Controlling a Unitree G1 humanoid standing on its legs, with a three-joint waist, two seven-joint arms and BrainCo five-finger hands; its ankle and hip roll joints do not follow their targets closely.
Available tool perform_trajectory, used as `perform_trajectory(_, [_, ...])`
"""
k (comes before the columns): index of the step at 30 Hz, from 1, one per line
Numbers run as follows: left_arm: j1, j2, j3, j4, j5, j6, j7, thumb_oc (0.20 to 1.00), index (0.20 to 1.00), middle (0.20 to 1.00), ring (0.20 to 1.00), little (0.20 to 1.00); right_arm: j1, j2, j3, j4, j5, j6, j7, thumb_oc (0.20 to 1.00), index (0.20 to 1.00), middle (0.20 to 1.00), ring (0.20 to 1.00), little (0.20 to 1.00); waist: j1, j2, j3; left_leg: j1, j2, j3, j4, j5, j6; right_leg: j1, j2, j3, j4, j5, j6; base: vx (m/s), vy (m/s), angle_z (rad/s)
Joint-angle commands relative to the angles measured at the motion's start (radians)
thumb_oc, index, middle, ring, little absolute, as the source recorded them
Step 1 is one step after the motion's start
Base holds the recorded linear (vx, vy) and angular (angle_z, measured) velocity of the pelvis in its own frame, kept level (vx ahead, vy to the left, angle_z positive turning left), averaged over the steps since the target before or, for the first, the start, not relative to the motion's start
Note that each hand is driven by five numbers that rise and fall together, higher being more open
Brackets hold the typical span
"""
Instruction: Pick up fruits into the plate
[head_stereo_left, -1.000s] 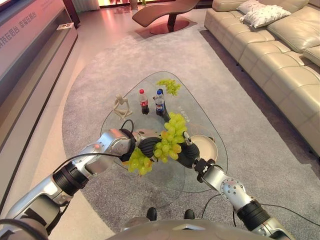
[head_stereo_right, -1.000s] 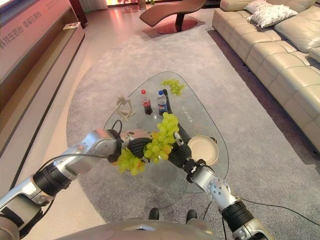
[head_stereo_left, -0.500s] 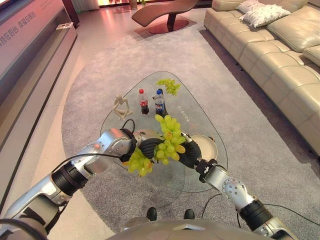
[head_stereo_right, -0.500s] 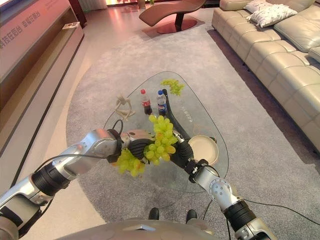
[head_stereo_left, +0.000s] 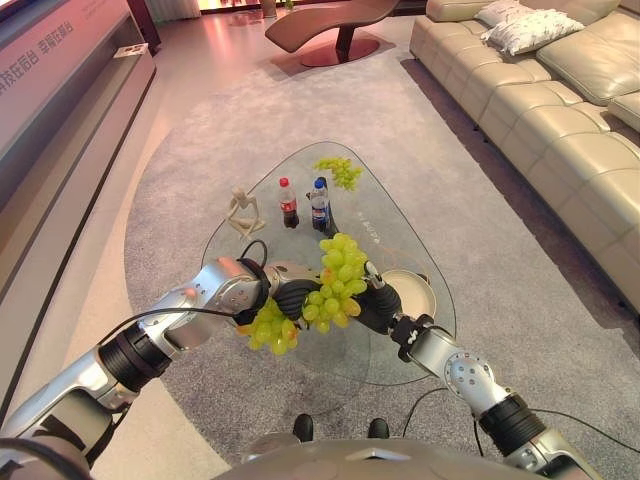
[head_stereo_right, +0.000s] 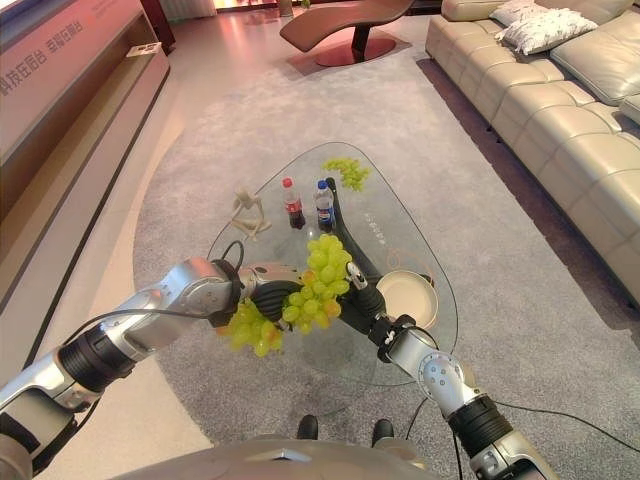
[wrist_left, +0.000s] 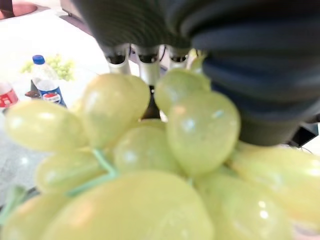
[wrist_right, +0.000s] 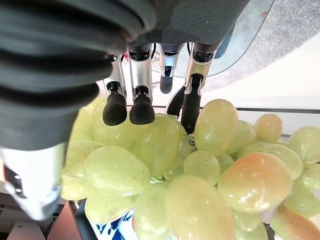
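Observation:
Only my left hand holds green grapes above the near part of the glass table (head_stereo_left: 400, 225). My left hand (head_stereo_left: 297, 295) is shut on a yellowish bunch (head_stereo_left: 268, 325) that hangs below it; its fingers (wrist_left: 145, 65) show behind the grapes (wrist_left: 150, 160). My right hand (head_stereo_left: 378, 308) is open at a larger bunch (head_stereo_left: 335, 282), its fingers (wrist_right: 142, 102) over the grapes (wrist_right: 165, 165). The two bunches touch. The cream plate (head_stereo_left: 412, 290) lies on the table just right of my right hand. A third bunch (head_stereo_left: 340, 172) lies at the table's far end.
A red-capped bottle (head_stereo_left: 288, 204) and a blue-capped bottle (head_stereo_left: 319, 205) stand mid-table, with a small wooden figurine (head_stereo_left: 241, 211) to their left. A beige sofa (head_stereo_left: 560, 130) runs along the right, and a brown lounge chair (head_stereo_left: 330, 25) stands beyond the grey rug.
The bunch beside my right hand has rocked left and back upright, sinking slightly. The left hand's bunch has shifted a little. Both hands stay over the same spot.

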Motion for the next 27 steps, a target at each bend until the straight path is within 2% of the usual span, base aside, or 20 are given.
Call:
perform_trajectory(1, [-0.083,0.012,-0.051,-0.018,-0.003,-0.031,-0.007,0.2,0.2,0.2,0.2,0.2,-0.131,0.029,-0.007,-0.112,-0.032,-0.053,0.058,1.0,1.0,1.0,1.0,1.0,0.017,-0.018,0.004,0.069,-0.006,0.107,0.021,-0.117,0.017,0.048,-0.024,-0.014,0.005,-0.048,0.056,0.0,0.0,0.0])
perform_trajectory(8, [-0.067,0.028,-0.034,-0.025,0.019,-0.034,-0.007,0.2,0.2,0.2,0.2,0.2,-0.113,-0.013,-0.013,-0.152,-0.14,-0.028,0.061,1.0,1.0,1.0,1.0,1.0,0.011,-0.02,0.009,0.068,-0.005,0.113,0.023,-0.117,0.016,0.044,-0.023,-0.003,0.005,-0.046,0.056,0.0,-0.004,0.0])
perform_trajectory(12, [-0.073,0.06,-0.033,-0.04,0.034,-0.061,-0.024,0.2,0.2,0.2,0.2,0.2,-0.115,-0.067,-0.013,-0.172,-0.2,0.039,0.054,1.0,1.0,1.0,1.0,1.0,0.008,-0.029,0.012,0.06,-0.007,0.118,0.031,-0.11,0.016,0.037,-0.024,0.002,0.005,-0.037,0.054,-0.02,-0.025,-0.02])
perform_trajectory(15, [-0.089,0.077,-0.051,-0.044,0.043,-0.078,-0.028,0.2,0.2,0.2,0.2,0.2,-0.123,-0.093,-0.004,-0.168,-0.208,0.065,0.053,1.0,1.0,1.0,1.0,1.0,0.01,-0.033,0.017,0.065,-0.004,0.122,0.037,-0.121,0.014,0.044,-0.021,0.002,0.005,-0.044,0.054,0.02,-0.049,-0.04])
perform_trajectory(19, [-0.115,0.088,-0.08,-0.053,0.068,-0.116,-0.033,0.2,0.2,0.2,0.2,0.2,-0.144,-0.097,0.018,-0.148,-0.223,0.093,0.046,1.0,1.0,1.0,1.0,1.0,0.016,-0.045,0.022,0.064,-0.007,0.121,0.05,-0.129,0.015,0.047,-0.019,0.003,0.005,-0.045,0.052,0.01,-0.054,-0.01])
perform_trajectory(27, [-0.184,0.069,-0.131,-0.067,0.08,-0.126,-0.035,0.2,0.2,0.2,0.2,0.2,-0.194,-0.073,0.056,-0.11,-0.194,0.131,0.014,1.0,1.0,1.0,1.0,1.0,0.025,-0.057,0.023,0.061,-0.01,0.115,0.055,-0.125,0.017,0.048,-0.016,-0.001,0.005,-0.039,0.048,0.0,-0.021,0.01])
